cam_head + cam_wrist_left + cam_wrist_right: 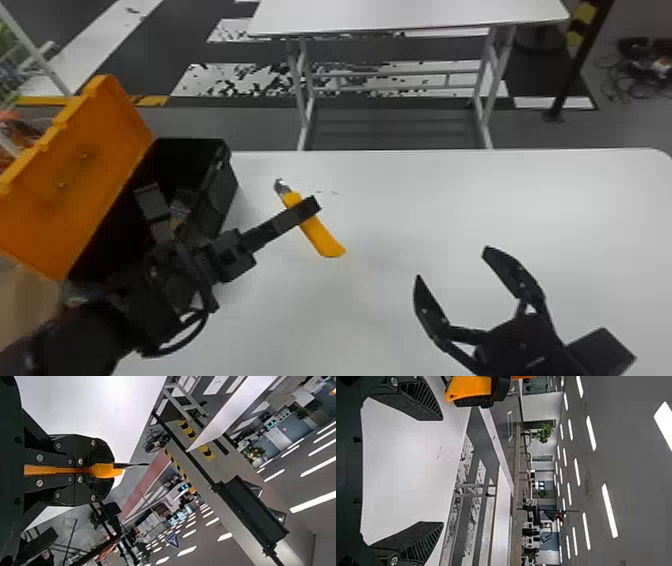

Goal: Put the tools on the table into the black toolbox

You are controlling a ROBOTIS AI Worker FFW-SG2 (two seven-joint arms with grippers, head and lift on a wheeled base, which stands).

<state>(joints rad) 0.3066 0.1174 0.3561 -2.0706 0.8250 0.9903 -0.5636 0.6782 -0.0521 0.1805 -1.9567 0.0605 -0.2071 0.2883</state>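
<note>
Above the worktop [450, 200], to the right of the black toolbox [215, 200] in the head view, is the yellow-handled tool [317, 235], held crosswise by the left end effector [310, 204], which is closed on its handle. The handle is smooth and slightly bent, with a greyish metal tip pointing away from the robot. The left wrist view has the tool nearly edge-on, its metal a thin dark sliver past the fingers; the right wrist view gives a close look at the blunt handle end instead.

The right end effector [452, 263] is spread wide with nothing between its fingers, nearer the robot and farther right. The toolbox stands open at the left, its orange lid [100, 140] leaning back, with several items inside too dim to name.

The worktop is plain white, with a few small dark specks. Beyond it stands another white table [400, 12] on metal legs, over a grey floor with speckled white bands. Farther right are a black-and-yellow post [582, 55] and tangled cables [635, 82]. The right wrist view adds a leafy plant [544, 433] and rows of ceiling lights [609, 510].
</note>
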